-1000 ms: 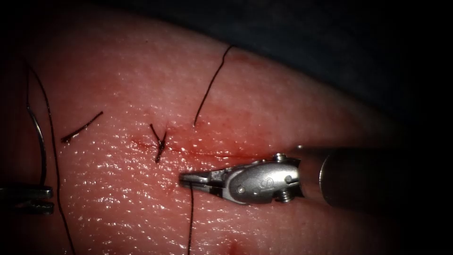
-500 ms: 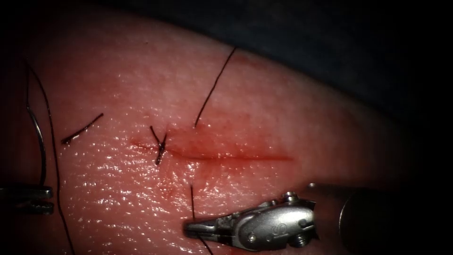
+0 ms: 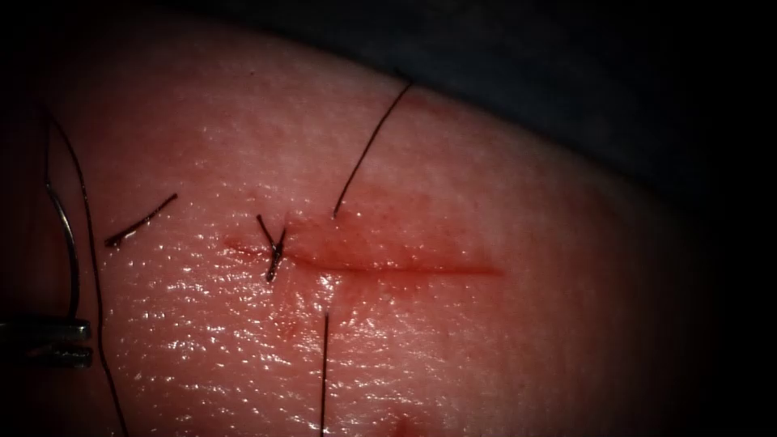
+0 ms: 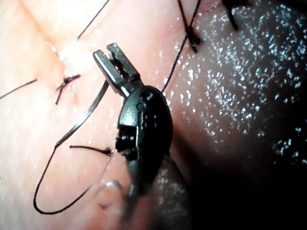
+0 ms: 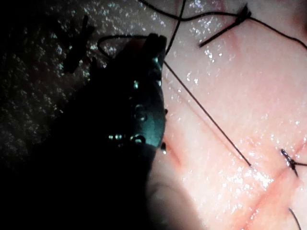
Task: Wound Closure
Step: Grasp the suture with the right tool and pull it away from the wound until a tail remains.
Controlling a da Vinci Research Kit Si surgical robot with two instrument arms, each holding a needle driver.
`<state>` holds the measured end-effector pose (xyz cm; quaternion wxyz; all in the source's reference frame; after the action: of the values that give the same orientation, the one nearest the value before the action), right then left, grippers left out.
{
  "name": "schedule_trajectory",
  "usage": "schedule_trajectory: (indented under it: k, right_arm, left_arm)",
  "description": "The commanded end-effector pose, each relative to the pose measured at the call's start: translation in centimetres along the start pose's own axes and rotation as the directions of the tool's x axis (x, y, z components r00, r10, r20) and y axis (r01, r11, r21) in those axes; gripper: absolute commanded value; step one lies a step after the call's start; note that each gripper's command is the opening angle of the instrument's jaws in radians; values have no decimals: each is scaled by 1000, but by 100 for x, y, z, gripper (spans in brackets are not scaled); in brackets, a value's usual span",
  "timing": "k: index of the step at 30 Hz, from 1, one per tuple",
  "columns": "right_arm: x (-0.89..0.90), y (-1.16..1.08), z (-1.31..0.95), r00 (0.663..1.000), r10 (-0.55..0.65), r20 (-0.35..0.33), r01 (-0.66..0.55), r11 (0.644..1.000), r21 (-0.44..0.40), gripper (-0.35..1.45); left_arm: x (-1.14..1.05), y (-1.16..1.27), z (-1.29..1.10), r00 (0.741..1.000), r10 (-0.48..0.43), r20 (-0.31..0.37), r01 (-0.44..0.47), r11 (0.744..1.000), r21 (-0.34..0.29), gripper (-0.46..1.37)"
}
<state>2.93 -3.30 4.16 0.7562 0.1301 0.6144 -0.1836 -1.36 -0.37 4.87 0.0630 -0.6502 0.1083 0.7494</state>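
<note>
Tissue (image 3: 502, 356) glistens; needle (image 3: 72, 243), perhaps held, by left tool (image 3: 86, 341) left of cut (image 3: 405, 269).

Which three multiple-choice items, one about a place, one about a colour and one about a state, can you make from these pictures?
1. In the endoscope view, where on the cut is the knot?
A. Near its left end
B. At its right end
C. Beyond it, on the right

2. What colour is the thread?
A. White
B. Dark
C. Yellow

3. How does the thread right of the knot run?
A. Tied in a second knot
B. Coiled on the cut
C. Into the tissue above the cut, out below it

Key: 1 A, the knot crosses the cut's left part. 2 B, every strand looks dark against the tissue. 3 C, one strand ends above the cut and another starts below.
</note>
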Motion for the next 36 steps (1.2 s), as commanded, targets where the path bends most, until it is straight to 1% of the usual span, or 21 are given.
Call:
schedule_trajectory:
  k: [1, 4, 6, 9, 13, 14, 15, 16, 17, 18, 19, 20, 23, 26, 28, 29, 31, 34, 36]
  right_arm:
    - [3, -3, 1, 1000, 14, -2, -14, 1000, 25, -35]
    - [17, -20, 8, 997, 64, -30, -62, 995, 82, -35]
    - [21, -27, 11, 996, 84, -43, -78, 991, 110, -35]
    - [21, -33, 12, 993, 96, -71, -86, 987, 134, -35]
    - [16, -32, 9, 990, 123, -75, -113, 986, 126, -35]
    - [14, -29, 6, 989, 130, -65, -124, 988, 96, 6]
    - [12, -26, 3, 989, 135, -61, -130, 989, 67, 57]
    - [11, -22, 0, 988, 140, -58, -139, 990, 29, 98]
    - [9, -18, -3, 987, 147, -61, -149, 989, -13, 119]
    - [7, -12, -8, 985, 159, -67, -164, 984, -68, 134]
    - [5, -8, -13, 983, 170, -69, -177, 978, -112, 141]
    - [3, -2, -20, 980, 186, -71, -196, 968, -155, 144]
    - [0, 5, -36, 980, 189, -59, -196, 961, -194, 144]
    - [-1, 9, -61, 981, 187, -41, -191, 955, -226, 144]
    - [0, 7, -76, 982, 184, -38, -188, 952, -240, 144]
    - [0, 6, -78, 982, 186, -37, -189, 952, -241, 144]
    - [2, 2, -95, 983, 180, -42, -185, 949, -257, 144]
    - [7, -6, -125, 982, 183, -46, -188, 942, -279, 143]
    - [9, -9, -139, 981, 185, -50, -192, 937, -293, 143]
  left_arm:
    - [0, 0, 0, 1000, 0, 0, 0, 1000, -4, -35]
    - [0, 0, 0, 1000, 0, 0, 0, 1000, -4, -35]
    - [1, 0, 0, 1000, -1, 0, 1, 1000, -4, -35]
    - [2, 0, 0, 1000, -2, 0, 2, 1000, -4, -35]
    - [2, 0, 1, 1000, -2, 0, 2, 1000, -3, -35]
    - [2, 0, 1, 1000, -2, 0, 2, 1000, -3, -35]
    - [2, 0, 1, 1000, -2, 0, 2, 1000, -3, -35]
    - [2, 0, 1, 1000, -2, 0, 2, 1000, -3, -35]
    - [2, 0, 1, 1000, -2, 0, 2, 1000, -3, -35]
    - [2, 0, 1, 1000, -2, 0, 2, 1000, -3, -35]
    - [2, 0, 1, 1000, -1, 0, 1, 1000, -4, -35]
    - [1, 0, 1, 1000, -1, 0, 1, 1000, -3, -35]
    - [1, 0, 1, 1000, -1, 0, 1, 1000, -3, -35]
    - [2, 0, 1, 1000, -1, 0, 1, 1000, -4, -35]
    - [1, 0, 1, 1000, -1, 0, 1, 1000, -4, -35]
    - [1, 0, 1, 1000, -1, 0, 1, 1000, -4, -35]
    - [1, 0, 1, 1000, -1, 0, 1, 1000, -3, -35]
    - [1, 0, 1, 1000, -1, 0, 1, 1000, -3, -35]
    - [1, 0, 2, 1000, -1, 0, 1, 1000, -3, -35]
